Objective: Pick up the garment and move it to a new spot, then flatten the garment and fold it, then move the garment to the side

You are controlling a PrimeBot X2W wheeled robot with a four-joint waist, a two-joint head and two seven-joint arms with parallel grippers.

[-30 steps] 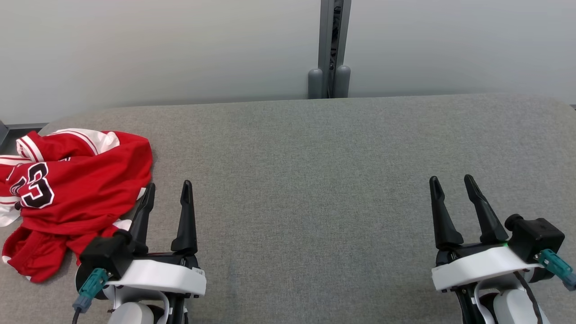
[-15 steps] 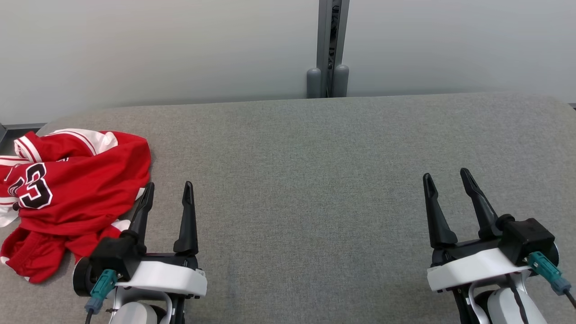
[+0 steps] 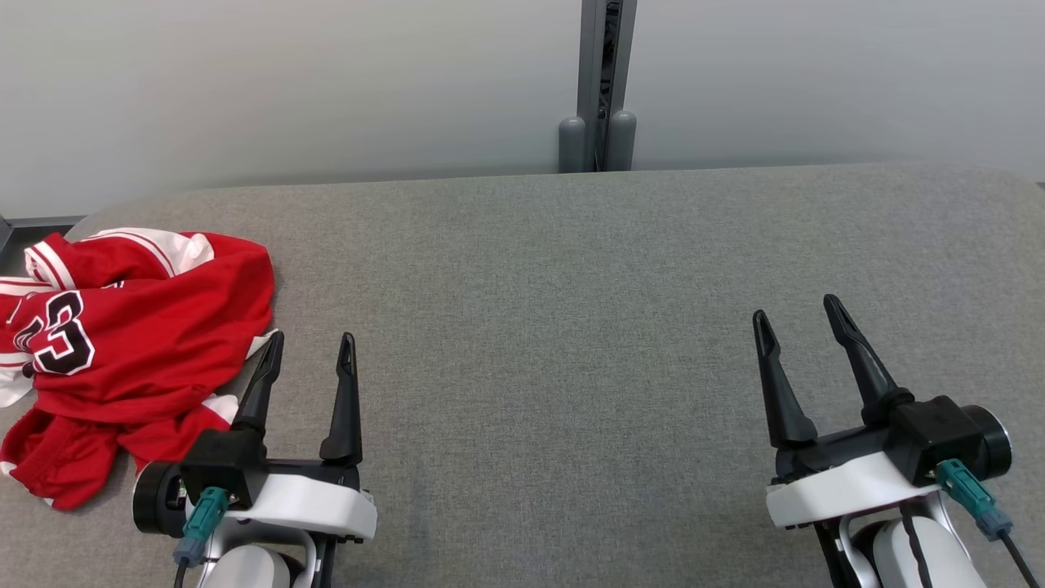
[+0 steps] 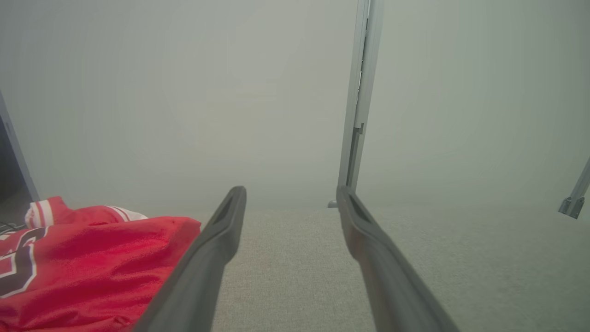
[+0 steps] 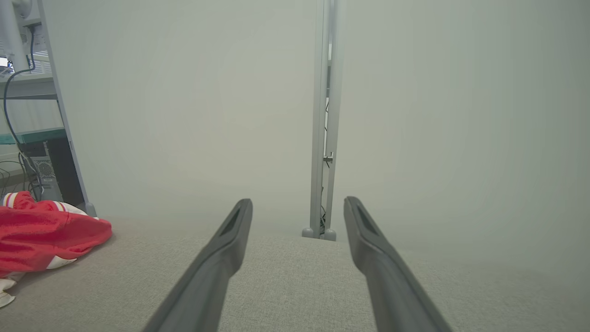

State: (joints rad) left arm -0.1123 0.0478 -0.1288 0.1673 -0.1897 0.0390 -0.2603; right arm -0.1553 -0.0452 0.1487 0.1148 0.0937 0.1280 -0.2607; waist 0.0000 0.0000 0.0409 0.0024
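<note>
Not much has changed in the last second: the right gripper [image 3: 795,305] has crept slightly inward, the left gripper [image 3: 313,335] has barely budged, so the pick-up looks not yet started. The jersey [image 3: 122,351] lies crumpled at the table's [image 3: 571,286] left end, right beside the left gripper's outer finger. Both arms sit low at the near edge, fingers pointing forward, jaws wide apart and empty.

1. A desk [image 3: 571,327] covered in grey woven fabric, its far corners rounded.
2. Pale grey wall panels [image 3: 286,82] rise just behind its far edge.
3. A grey metal post [image 3: 602,73] stands upright between the panels, with two rounded caps [image 3: 573,147] at its foot.
4. Right wrist view, far left: a shelf [image 5: 27,87], dark cables [image 5: 5,103], a computer tower [image 5: 44,173].
</note>
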